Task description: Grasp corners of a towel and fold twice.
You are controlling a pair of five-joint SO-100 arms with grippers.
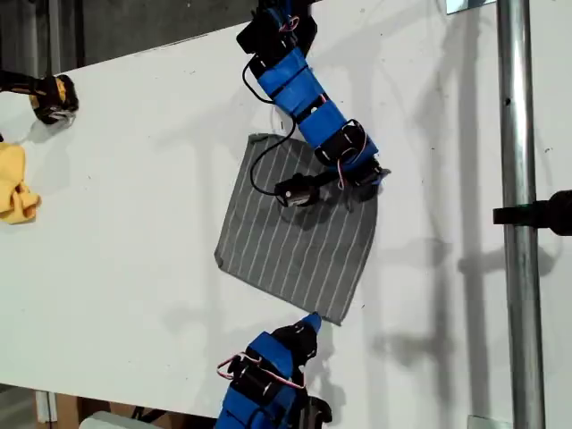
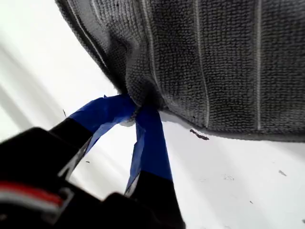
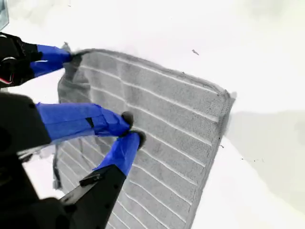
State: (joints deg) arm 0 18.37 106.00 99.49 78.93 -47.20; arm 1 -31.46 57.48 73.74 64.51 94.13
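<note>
In the exterior view the towel (image 1: 299, 237) lies flat on the white table (image 1: 134, 223), not folded yet. In the first wrist view my first gripper (image 2: 137, 112) pinches a corner (image 2: 138, 93). In the second wrist view my second gripper (image 3: 129, 130) looks nearly closed over the cloth's middle, maybe holding nothing. Both folds are left.

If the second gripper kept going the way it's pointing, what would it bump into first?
Probably the towel itself: my second gripper points down onto the striped cloth, its tips seemingly right at the surface.
</note>
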